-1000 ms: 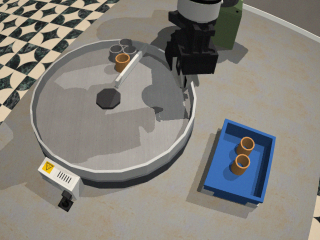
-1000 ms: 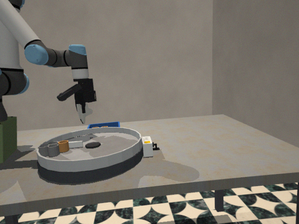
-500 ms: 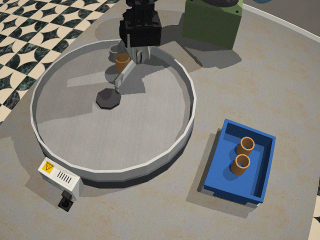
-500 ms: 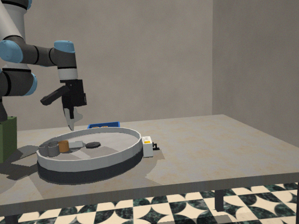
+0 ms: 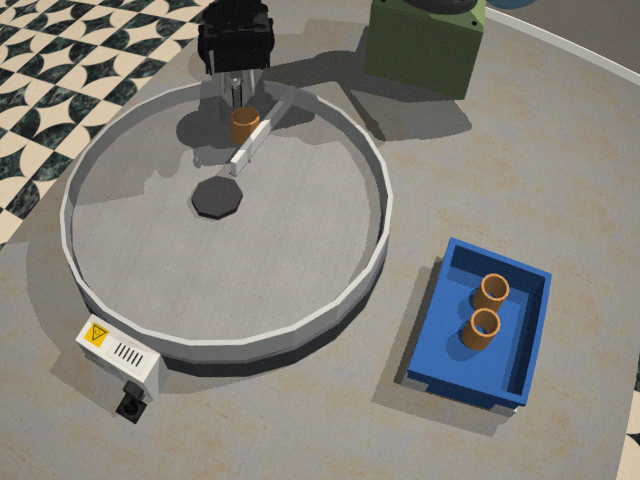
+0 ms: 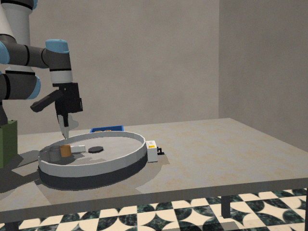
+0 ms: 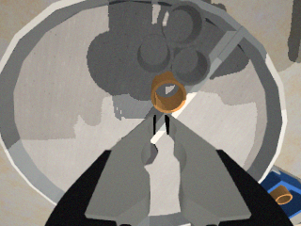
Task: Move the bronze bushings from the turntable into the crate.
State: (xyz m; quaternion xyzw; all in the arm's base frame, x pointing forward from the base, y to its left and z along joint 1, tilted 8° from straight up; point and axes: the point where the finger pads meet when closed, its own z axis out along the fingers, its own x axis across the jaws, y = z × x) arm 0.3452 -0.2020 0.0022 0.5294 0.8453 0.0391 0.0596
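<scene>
Mottled grey tabletop [image 5: 491, 180] [image 6: 224, 149] supports the low-walled round turntable [image 5: 248, 352] [image 6: 99, 170] [image 7: 276, 113] beneath the pincer [image 5: 236, 104] [image 6: 66, 138] [image 7: 160, 124]. Nearest the tips, a pale divider bar [image 5: 253, 143] [image 6: 78, 148] [image 7: 225, 51] limits sideways room beside the upright bronze bushing [image 5: 242, 131] [image 6: 65, 150] [image 7: 170, 104]; farther inward, the turntable surface extends past a dark hub [image 5: 217, 197] [image 6: 96, 149]. Well apart from the pincer, beyond the rim, lies the blue crate [image 5: 434, 351] [image 6: 107, 128] [image 7: 282, 176], with two bronze bushings [image 5: 478, 338] [image 6: 108, 130] [image 7: 282, 196] inside.

Pose: the wrist section [image 6: 61, 74] is nearly vertical, with the pincer pointing downward. Its jaws are narrowed, with nothing gripped, and its tips hang above the turntable near the bronze bushing.

Comparison of views: the wrist view resolves three steel bushings [image 6: 55, 153] [image 7: 154, 53] grouped beside the bronze one, on its side away from the hub. They are concealed in the top view and overlap in the exterior view. Both crate bushings appear fully in the top view; the wrist view includes only one, and the exterior view mainly their rims.

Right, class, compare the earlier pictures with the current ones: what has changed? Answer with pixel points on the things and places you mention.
The hand [image 5: 236, 103] [image 6: 66, 138] [image 7: 160, 116] has swung from the crate's side of the turntable [image 5: 227, 338] [image 6: 99, 169] [image 7: 283, 113] across to the bronze bushing [image 5: 245, 126] [image 6: 65, 150] [image 7: 168, 98] on it. Nothing was taken hold of or let go. That bushing, the white bar [image 5: 251, 146] [image 6: 78, 149] and the two bronze bushings in the blue crate [image 5: 439, 330] [image 6: 109, 128] stayed put.
</scene>
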